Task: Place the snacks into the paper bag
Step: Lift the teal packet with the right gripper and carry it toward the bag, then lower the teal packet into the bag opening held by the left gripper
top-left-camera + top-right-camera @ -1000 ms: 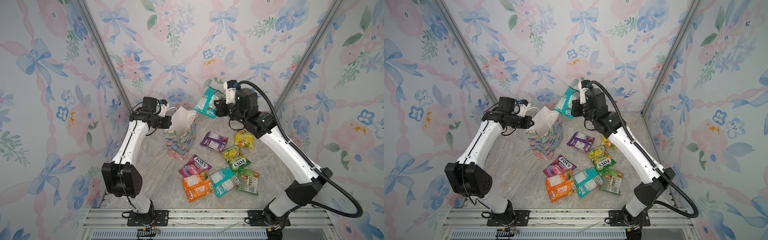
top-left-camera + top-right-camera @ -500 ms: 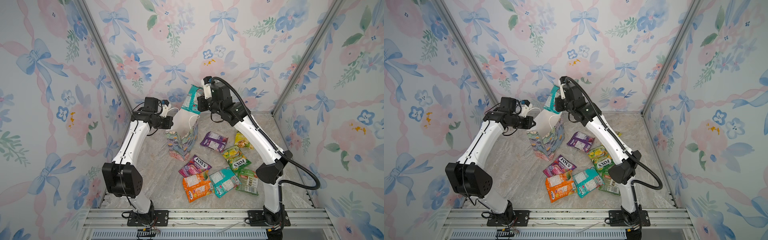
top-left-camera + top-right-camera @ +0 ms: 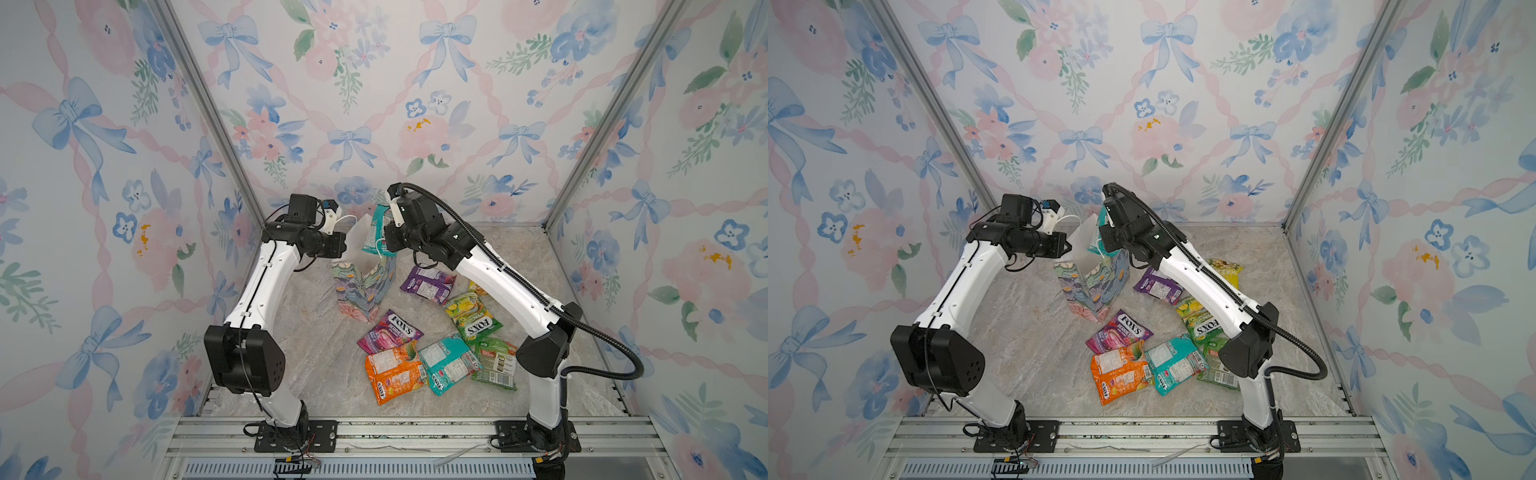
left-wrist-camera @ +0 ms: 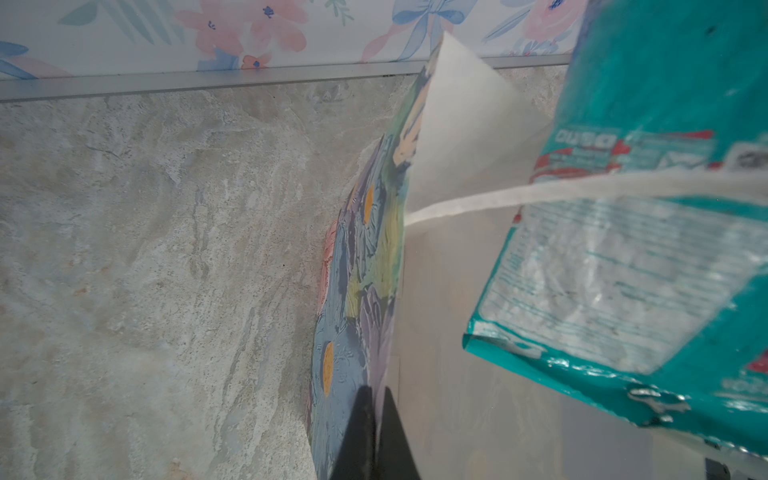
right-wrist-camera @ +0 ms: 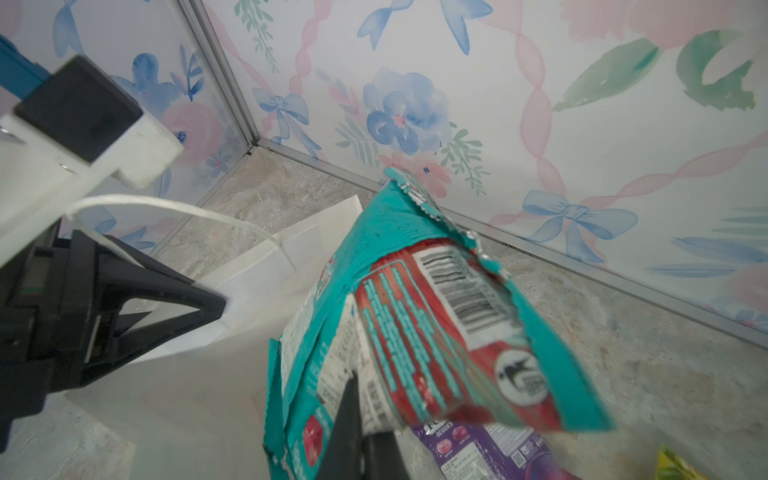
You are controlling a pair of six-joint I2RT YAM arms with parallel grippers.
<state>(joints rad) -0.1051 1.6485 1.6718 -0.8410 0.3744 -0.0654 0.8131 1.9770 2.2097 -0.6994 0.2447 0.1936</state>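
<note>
A staged robot test booth. Bow-and-flower wallpaper (image 3: 374,104) lines panels between aluminium posts (image 3: 212,112). Two robot arms (image 3: 266,286) are bolted to a metal rail (image 3: 415,432) at the bottom of the frame.

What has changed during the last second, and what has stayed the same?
The right gripper, shut on the teal packet, carried it leftward in both top views, from beside the paper bag to above it, then lowered it to the bag's open mouth. Nothing was let go. The left gripper kept pinching the bag's rim, and the other packets lay unmoved.
</note>
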